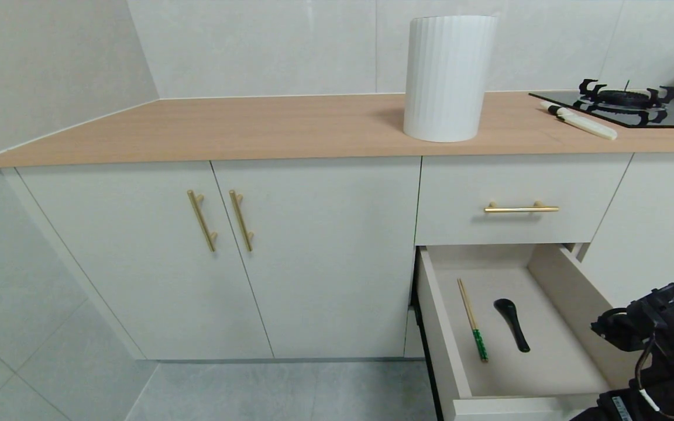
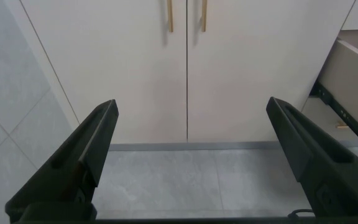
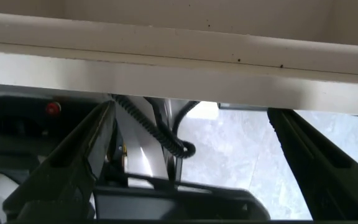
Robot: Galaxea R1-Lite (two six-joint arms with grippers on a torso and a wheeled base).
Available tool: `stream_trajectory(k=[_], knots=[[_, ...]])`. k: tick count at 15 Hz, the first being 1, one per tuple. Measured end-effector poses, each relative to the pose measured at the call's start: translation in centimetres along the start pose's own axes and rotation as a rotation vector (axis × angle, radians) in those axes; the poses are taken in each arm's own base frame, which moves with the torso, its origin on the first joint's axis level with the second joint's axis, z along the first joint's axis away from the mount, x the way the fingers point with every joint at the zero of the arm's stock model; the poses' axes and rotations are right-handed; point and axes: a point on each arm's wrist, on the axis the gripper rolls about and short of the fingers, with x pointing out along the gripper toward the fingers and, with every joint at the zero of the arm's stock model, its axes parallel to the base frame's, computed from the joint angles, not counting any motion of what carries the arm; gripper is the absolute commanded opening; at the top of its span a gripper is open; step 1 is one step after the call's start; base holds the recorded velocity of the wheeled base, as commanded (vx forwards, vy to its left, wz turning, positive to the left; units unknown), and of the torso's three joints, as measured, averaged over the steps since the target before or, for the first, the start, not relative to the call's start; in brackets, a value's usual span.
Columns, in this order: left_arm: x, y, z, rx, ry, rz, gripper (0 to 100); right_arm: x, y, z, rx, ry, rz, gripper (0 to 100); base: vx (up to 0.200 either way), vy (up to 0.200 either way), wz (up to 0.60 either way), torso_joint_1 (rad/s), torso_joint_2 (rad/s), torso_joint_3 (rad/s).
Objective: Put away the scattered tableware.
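Head view: chopsticks (image 1: 471, 318) & spoon (image 1: 512, 325) in drawer (image 1: 571, 292), R gripper (image 3: 188, 115) nearby.

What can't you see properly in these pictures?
Head view: the stove is cut off by the right edge.
Head view: the white jar hides its inside behind its own wall.
Head view: the open drawer has its near right corner behind the right arm.
Head view: the white tool by the stove is too small to name.
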Motion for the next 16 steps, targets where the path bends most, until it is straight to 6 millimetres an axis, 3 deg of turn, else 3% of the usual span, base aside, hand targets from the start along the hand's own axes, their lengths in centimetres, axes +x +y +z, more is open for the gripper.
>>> stream_trajectory(k=[9,16], knots=[[0.0,0.0,0.0,0.000,0.000,0.000,100,1.4,0.0,1.5,0.050,-0.076,0.005,100,0.000,0.000,0.00,0.000,0.00,0.000],[0.0,0.0,0.0,0.000,0.000,0.000,100,4.7,0.4,5.7,0.074,-0.251,0.019,100,0.000,0.000,0.00,0.000,0.00,0.000]])
